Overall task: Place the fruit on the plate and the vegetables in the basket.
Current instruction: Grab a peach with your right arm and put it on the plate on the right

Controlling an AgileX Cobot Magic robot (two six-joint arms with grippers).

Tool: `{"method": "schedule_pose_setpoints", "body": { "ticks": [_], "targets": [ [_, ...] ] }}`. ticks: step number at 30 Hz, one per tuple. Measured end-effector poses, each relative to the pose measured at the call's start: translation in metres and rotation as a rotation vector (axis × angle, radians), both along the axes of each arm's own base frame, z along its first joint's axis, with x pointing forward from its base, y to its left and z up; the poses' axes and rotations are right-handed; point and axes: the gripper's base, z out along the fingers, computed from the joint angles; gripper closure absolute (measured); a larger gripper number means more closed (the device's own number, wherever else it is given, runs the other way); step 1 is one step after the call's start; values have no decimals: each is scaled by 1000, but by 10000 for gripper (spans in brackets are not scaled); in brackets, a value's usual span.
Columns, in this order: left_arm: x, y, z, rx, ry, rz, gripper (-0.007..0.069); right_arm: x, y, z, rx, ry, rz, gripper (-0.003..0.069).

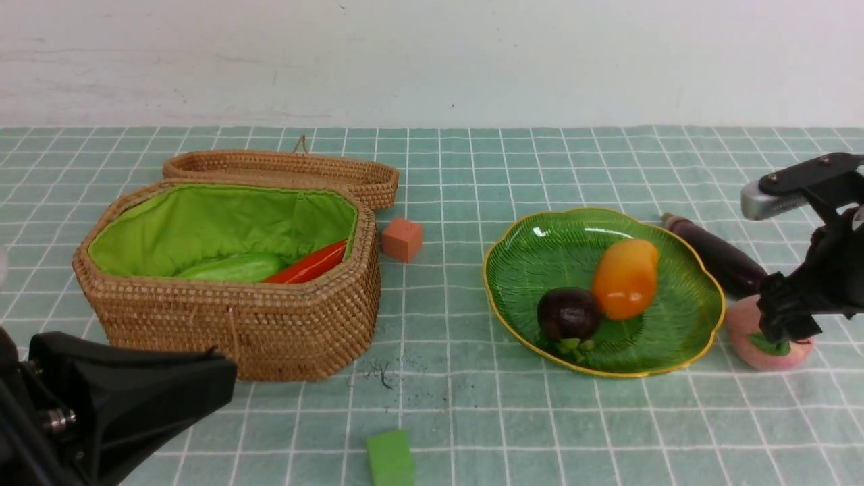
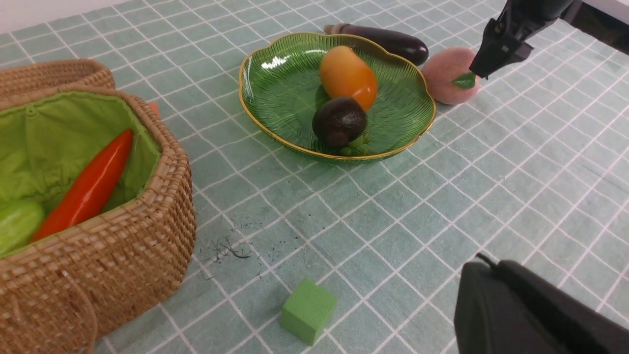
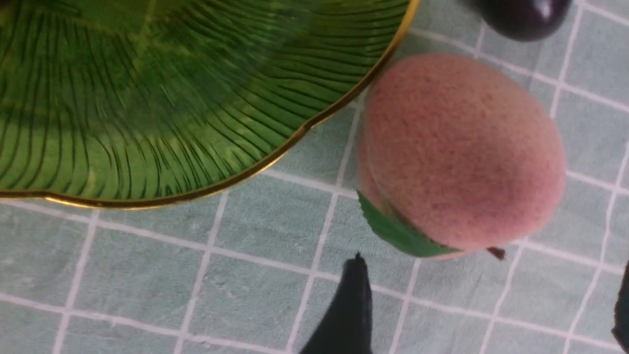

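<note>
On the green plate (image 1: pixel 533 256) lie the orange mango (image 1: pixel 626 278) and the dark mangosteen (image 1: pixel 568 313). The pink peach (image 1: pixel 741 325) rests on the cloth just right of the plate, with the purple eggplant (image 1: pixel 715 255) behind it. My right gripper (image 3: pixel 491 295) is open and low over the peach (image 3: pixel 462 147); the fruit sits just past the fingertips, not between them. The wicker basket (image 1: pixel 236 324) at the left holds the cucumber (image 1: pixel 233 268) and the red pepper (image 1: pixel 309 265). My left gripper (image 1: pixel 226 378) is shut and empty, near the basket's front.
The basket's lid (image 1: pixel 283 169) lies behind it. An orange cube (image 1: pixel 402 239) sits between basket and plate. A green block (image 1: pixel 390 459) lies near the table's front edge. A checked green cloth covers the table, with a white wall behind.
</note>
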Motion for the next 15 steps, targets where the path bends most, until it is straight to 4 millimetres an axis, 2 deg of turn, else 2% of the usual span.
{"method": "schedule_pose_setpoints", "body": {
  "ticks": [7,15],
  "targets": [
    [0,0,0,0,0,0,638,16,-1,-22,-46,32,90,-17],
    [0,0,0,0,0,0,638,30,-2,-33,-78,18,132,-17]
  ]
}}
